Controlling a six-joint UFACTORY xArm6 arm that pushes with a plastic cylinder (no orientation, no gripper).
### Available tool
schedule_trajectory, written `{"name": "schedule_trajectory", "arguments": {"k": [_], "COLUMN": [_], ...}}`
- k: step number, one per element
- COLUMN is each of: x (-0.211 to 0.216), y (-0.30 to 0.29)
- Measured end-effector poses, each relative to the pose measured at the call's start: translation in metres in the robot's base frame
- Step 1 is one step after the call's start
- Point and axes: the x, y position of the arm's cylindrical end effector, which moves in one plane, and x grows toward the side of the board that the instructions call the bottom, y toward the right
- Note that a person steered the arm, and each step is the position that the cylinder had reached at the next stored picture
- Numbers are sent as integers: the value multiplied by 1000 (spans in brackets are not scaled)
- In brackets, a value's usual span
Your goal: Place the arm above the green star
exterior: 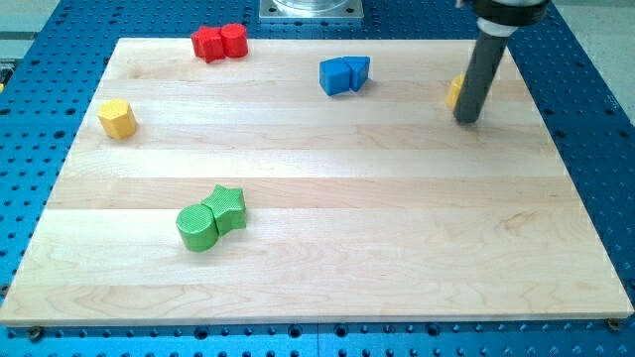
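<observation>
The green star (228, 207) lies on the wooden board (327, 268) at the view's lower left, touching a green cylinder-like block (196, 227) on its left. My tip (466, 119) is at the view's upper right, far from the green star. It stands right beside a yellow block (454, 92) that the rod mostly hides.
A red star-like block (207, 44) and a red cylinder (234, 40) touch at the top left. A blue cube (335, 76) and a blue wedge (358, 70) touch at the top centre. A yellow hexagon block (117, 118) sits at the left edge.
</observation>
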Motion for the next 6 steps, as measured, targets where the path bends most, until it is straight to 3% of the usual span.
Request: {"name": "schedule_trajectory", "arguments": {"k": [2, 4, 6], "x": [-87, -7, 17], "y": [5, -34, -70]}}
